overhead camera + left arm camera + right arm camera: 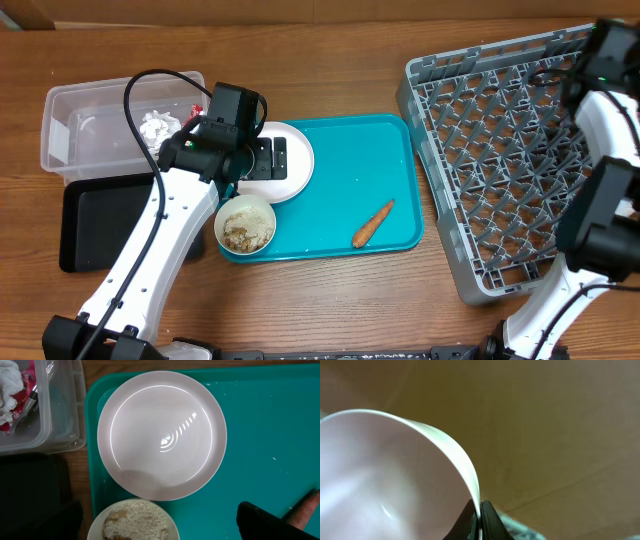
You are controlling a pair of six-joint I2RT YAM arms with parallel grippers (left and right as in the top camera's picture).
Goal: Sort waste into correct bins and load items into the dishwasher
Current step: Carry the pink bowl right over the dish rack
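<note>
**Overhead.** On the wooden surface [330,60] I count one teal tray [350,170]. It carries one white plate [298,165] at its left end, and one small bowl [220,222] of beige food scraps [245,232] at its front-left corner. One carrot [373,223] lies loose toward the front right. Left of the tray stands one clear tub [70,130] holding crumpled white paper [157,125] and one red wrapper [195,107]. One black tray [110,225] sits just in front of the tub. One grey dish rack [500,150] stands to the right. There are two arms: the left arm [160,230] reaches over the plate, and the right arm [605,200] stands at the rack's right edge.

**Left wrist.** The one plate [162,435] fills the centre, and the bowl [97,522] is just beside its near edge. The tub [60,410] is at upper left with the paper [10,385] and wrapper [27,390] inside. The black tray [30,495] is below it. The carrot's tip [306,512] shows at lower right, beside one dark finger [260,522]. The left jaws stand wide and hold nothing.

**Right wrist.** The right jaws are pinched tight on the rim of one white dish [380,470] — bowl or cup, I cannot tell. The background is a brown blur.
</note>
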